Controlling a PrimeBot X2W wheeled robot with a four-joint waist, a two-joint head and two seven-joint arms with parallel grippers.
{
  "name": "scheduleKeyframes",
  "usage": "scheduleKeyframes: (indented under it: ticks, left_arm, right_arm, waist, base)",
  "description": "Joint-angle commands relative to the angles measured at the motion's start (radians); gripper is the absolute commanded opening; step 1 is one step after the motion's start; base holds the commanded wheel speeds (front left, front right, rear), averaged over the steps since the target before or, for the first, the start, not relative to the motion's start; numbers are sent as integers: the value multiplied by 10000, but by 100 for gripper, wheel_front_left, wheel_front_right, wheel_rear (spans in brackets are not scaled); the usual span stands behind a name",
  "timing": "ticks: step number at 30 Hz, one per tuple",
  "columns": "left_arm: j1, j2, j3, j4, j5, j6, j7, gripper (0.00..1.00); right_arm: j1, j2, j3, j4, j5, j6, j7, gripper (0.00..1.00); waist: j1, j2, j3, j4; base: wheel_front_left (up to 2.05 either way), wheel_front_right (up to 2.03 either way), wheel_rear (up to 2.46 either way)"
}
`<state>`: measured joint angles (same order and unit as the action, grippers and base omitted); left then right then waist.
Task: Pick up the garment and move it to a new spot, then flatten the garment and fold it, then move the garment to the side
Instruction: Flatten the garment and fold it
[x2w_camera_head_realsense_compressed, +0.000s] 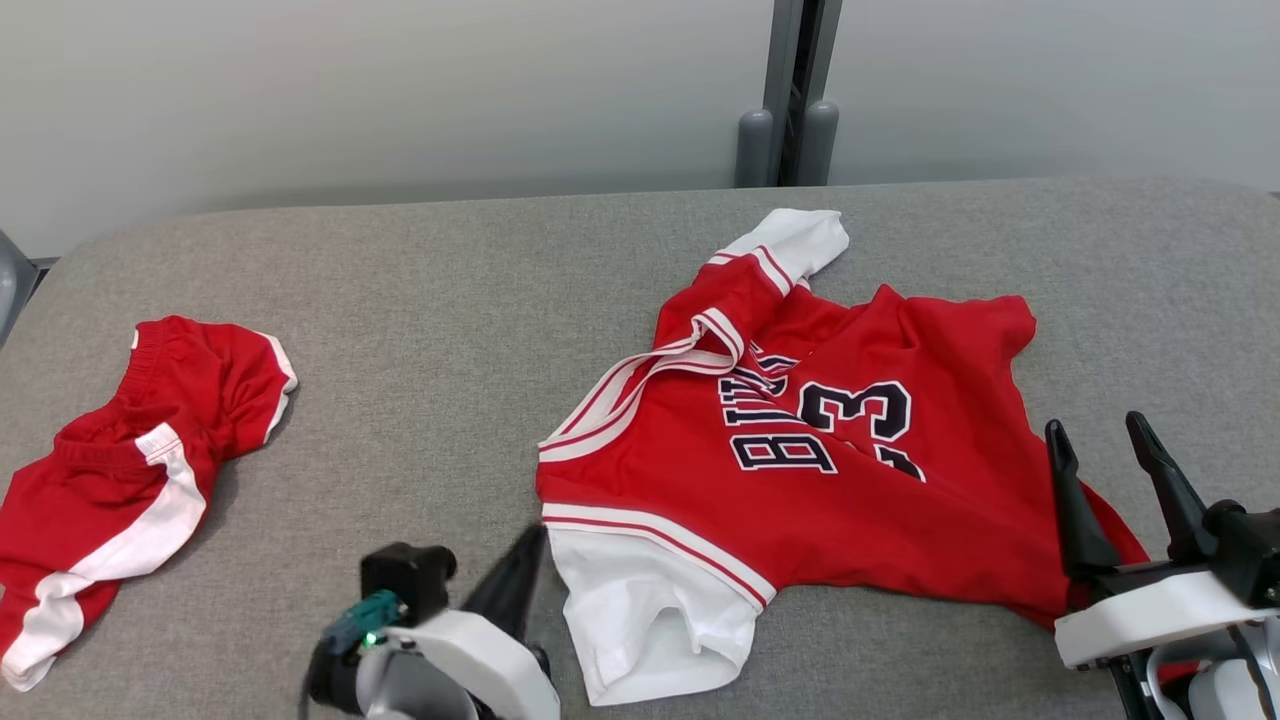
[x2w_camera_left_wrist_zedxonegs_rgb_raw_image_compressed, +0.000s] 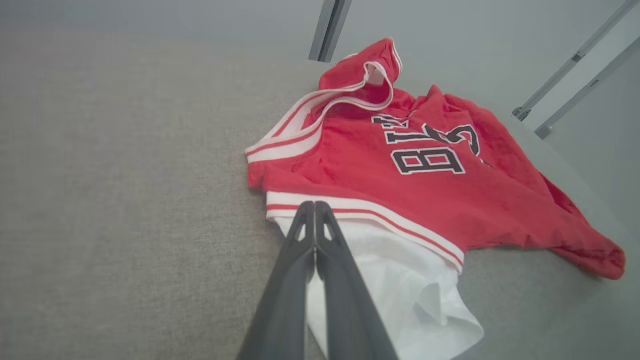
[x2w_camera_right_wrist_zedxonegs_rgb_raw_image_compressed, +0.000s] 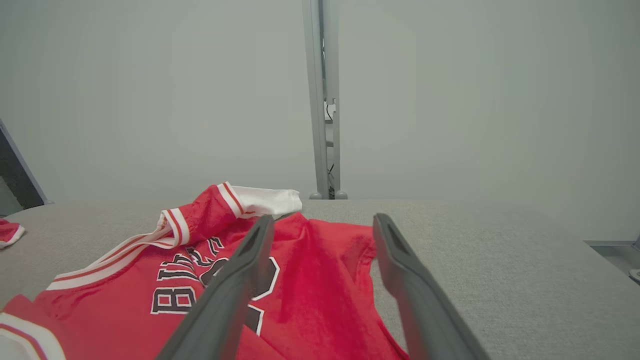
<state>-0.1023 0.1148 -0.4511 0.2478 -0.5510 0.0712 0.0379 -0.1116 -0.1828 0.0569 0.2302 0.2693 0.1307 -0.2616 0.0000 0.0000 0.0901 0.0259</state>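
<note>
Right of centre on the grey padded surface lies the red basketball jersey, rumpled and partly twisted, its front upward. It carries dark lettering outlined in white, with "BU" and the 3 of its number readable. White bands with thin red lines trim its openings. One white sleeve spills toward the near edge, and a second white sleeve points to the far side.

Near the left edge, well apart from the jersey, lie the red shorts with a white side stripe, bunched up. The head view cuts them off at its left edge, while the right wrist view catches a red-and-white corner of them.

The left gripper sits just beside the near sleeve. The left wrist view gives the close look: its fingers are pressed flat together, tips at the striped band. No cloth is pinched between them.

The right gripper is at the jersey's right hem, its fingers spread wide with nothing between them.

A grey post stands behind the far edge.

Count: one jersey, one pair of shorts, two grippers, one post.
</note>
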Motion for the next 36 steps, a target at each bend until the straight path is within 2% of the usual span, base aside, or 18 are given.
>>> scheduleKeyframes:
  ticks: [1, 5, 8, 16, 19, 20, 23, 32, 36]
  left_arm:
    - [-305, 27, 204, -23, 159, -5, -669, 0]
    - [-619, 62, 422, 95, 676, 130, -2237, 0]
    - [-762, -11, 641, 52, 964, 177, -2856, 0]
    - [-309, 69, 1327, -408, 2957, 855, -3030, 0]
    - [-187, -69, 1419, -360, 3317, 1073, -3033, 0]
    - [-61, -191, 1432, -343, 3693, 1196, -3035, 100]
    - [113, -281, 1470, -330, 3799, 1222, -3035, 100]
    - [-170, -495, 1643, -275, 4135, 844, -3037, 100]
    - [-648, -544, 1527, 202, 3911, 334, -3022, 100]
  right_arm:
    - [-44, -6, 22, -154, -96, 1, -55, 100]
    - [-40, 7, 75, -401, -132, 1, -53, 100]
    - [-6, 10, 141, -593, -155, 1, -53, 100]
    - [135, 34, 271, -1043, -232, 1, -54, 100]
    - [150, 58, 299, -1072, -249, 1, -54, 100]
    - [156, 67, 318, -1074, -279, 1, -54, 100]
    - [159, 82, 325, -1075, -292, 1, -54, 100]
    - [-41, 66, 463, -1000, -288, 1, -55, 100]
    - [-203, 97, 524, -978, -290, 1, -54, 100]
  waist:
    - [0, 0, -19, 4]
    - [0, 0, -57, 0]
    - [0, 0, -88, -7]
    - [0, 0, -126, 8]
    - [0, 0, -118, 22]
    - [0, 0, -119, 27]
    - [0, 0, -117, 36]
    - [0, 0, 65, -203]
    - [0, 0, 420, -592]
  base:
    - [0, 0, 0]
    - [0, 0, 0]
    - [0, 0, 0]
    - [0, 0, 0]
    - [0, 0, 0]
    - [0, 0, 0]
    - [0, 0, 0]
    - [0, 0, 0]
    - [0, 0, 0]
